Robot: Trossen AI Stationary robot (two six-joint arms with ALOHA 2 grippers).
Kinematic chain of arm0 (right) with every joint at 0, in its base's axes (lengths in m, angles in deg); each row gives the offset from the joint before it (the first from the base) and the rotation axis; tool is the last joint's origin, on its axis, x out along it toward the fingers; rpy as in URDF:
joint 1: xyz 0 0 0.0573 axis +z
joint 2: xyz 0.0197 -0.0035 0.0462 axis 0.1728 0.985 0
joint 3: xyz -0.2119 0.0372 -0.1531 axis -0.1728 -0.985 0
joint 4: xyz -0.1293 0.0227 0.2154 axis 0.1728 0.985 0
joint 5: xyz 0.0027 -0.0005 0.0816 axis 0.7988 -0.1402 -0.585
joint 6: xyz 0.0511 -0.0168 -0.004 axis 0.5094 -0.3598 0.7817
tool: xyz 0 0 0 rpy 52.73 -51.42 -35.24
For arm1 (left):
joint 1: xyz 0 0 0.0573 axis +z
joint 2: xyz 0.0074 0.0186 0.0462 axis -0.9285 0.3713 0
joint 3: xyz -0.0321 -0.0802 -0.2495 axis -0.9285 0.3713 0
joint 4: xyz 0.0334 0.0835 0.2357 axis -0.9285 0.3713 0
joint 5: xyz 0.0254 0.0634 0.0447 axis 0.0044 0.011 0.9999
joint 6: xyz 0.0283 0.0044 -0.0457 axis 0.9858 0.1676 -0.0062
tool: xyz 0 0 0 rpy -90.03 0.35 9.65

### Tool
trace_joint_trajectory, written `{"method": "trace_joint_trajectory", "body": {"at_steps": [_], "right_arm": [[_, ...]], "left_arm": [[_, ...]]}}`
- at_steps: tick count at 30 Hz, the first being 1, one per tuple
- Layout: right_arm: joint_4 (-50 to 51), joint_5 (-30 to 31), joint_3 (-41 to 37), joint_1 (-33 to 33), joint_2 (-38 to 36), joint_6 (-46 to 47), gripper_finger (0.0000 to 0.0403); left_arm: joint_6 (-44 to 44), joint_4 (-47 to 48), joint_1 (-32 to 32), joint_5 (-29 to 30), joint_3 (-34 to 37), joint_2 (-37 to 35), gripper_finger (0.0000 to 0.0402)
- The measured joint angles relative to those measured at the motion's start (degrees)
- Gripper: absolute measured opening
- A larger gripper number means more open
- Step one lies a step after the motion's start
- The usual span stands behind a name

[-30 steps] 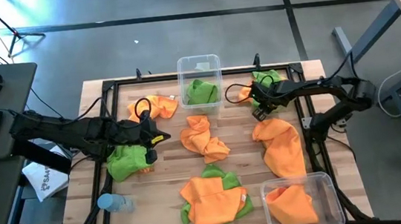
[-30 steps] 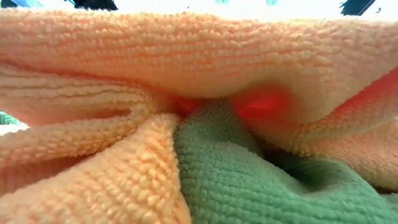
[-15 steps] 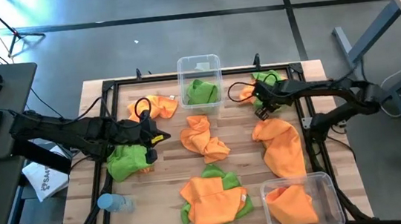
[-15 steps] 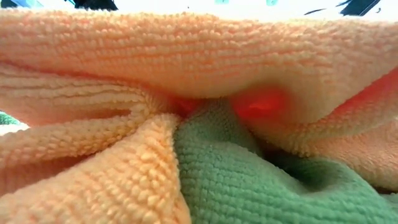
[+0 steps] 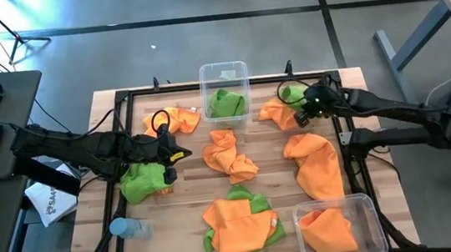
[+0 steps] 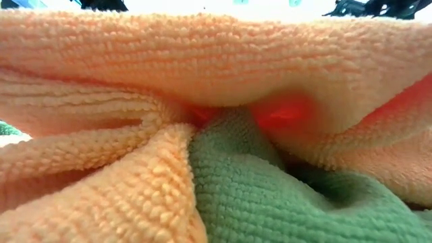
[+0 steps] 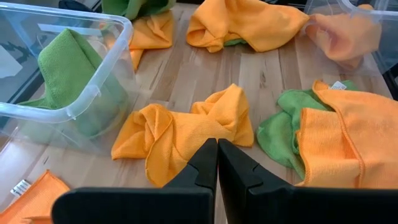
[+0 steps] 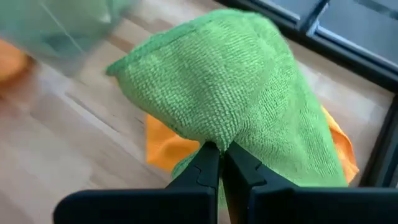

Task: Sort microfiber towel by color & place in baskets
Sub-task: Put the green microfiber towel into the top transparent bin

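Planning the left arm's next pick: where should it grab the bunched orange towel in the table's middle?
Judgement: pinch the raised, twisted waist of the orange towel from straight above. The folds gather there into a ridge, it lies alone on bare wood, and the green-towel basket stands just beside it, so a side approach is tighter.

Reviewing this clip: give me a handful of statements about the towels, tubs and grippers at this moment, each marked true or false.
1. The right gripper is pinching a green towel. True.
2. The tub at the far edge of the table holds an orange towel. False: it holds a green one.
3. The tub at the near right corner holds an orange towel. True.
4. The left gripper is open wide over a towel. False: its fingers are closed together and grip nothing, with an orange towel lying beyond them.
5. All green towels are already in a tub. False: a green one lies beside the left arm, another under the orange pile near the front.
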Motion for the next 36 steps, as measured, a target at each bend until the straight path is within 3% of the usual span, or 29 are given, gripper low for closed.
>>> {"method": "trace_joint_trajectory", "body": {"at_steps": [10, 15, 21, 27, 36], "right_arm": [[0.1, -0.3, 0.0, 2.5, -2.7, 0.1, 0.0001], [-6.5, -2.5, 1.6, 4.1, -3.1, 1.6, 0.0], [-10.3, 2.0, 9.2, 7.9, -2.8, -1.2, 0.0], [-10.1, 6.2, 18.3, 12.4, -0.2, -4.3, 0.0], [-10.1, 8.1, 35.9, 15.3, 12.2, -12.0, 0.0]], "left_arm": [[0.0, 0.0, 0.0, 0.0, 0.0, 0.0, 0.0], [1.6, 1.2, 0.0, 0.0, 0.0, 0.0, 0.0], [1.7, 1.2, 0.0, 4.5, 2.8, -0.9, 0.0], [1.5, -3.8, 0.8, 3.7, 11.0, -5.7, 0.0], [2.0, -9.1, 0.8, 3.0, 17.1, -15.2, 0.0]]}}
